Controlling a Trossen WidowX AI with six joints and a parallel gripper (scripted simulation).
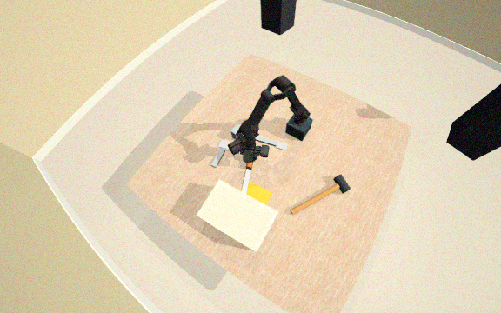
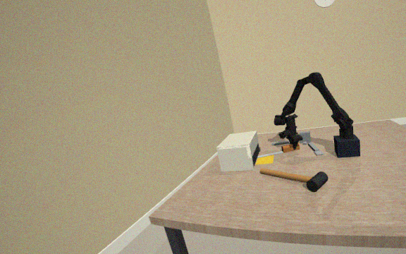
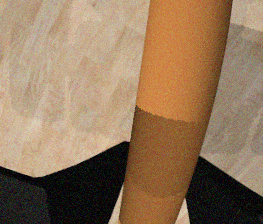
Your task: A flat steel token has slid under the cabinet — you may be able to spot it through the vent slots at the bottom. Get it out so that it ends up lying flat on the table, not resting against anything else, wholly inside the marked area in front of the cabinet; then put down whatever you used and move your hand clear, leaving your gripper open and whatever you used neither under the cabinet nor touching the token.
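My gripper is shut on the orange handle of a tool with a long, flat metal blade. It is in front of the white cabinet. The blade points at the cabinet and its far end reaches the front edge; whether it goes underneath is hidden. The yellow marked area lies in front of the cabinet, beside the blade. The steel token is not visible in any view; the vent slots cannot be made out.
A mallet with a wooden handle and black head lies to one side of the marked area. Grey metal pieces, one a long bar and one bent piece, lie near and behind the gripper, towards the arm's base.
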